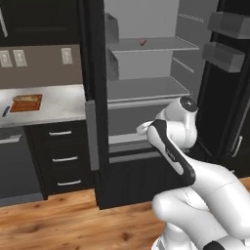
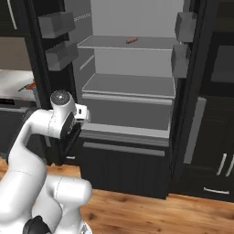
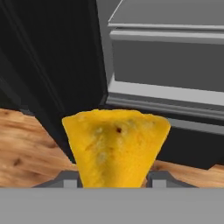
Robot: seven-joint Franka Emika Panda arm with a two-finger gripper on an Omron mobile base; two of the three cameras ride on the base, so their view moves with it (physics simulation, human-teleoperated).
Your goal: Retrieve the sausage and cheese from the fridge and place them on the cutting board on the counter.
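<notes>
The gripper (image 3: 114, 181) is clamped on the cheese (image 3: 114, 146) (a yellow wedge) low before the open fridge (image 1: 146, 93); the sausage (image 2: 131, 40) lies on its upper shelf.

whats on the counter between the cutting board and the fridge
Nothing: in the left base view the stretch of counter from the cutting board to the fridge is bare marble.

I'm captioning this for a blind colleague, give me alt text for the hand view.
A bright yellow cheese wedge sits clamped between the gripper fingertips, point downward, filling the middle of the picture. Behind it stand the open black fridge with its pale grey shelf fronts, and wooden floor below.
</notes>
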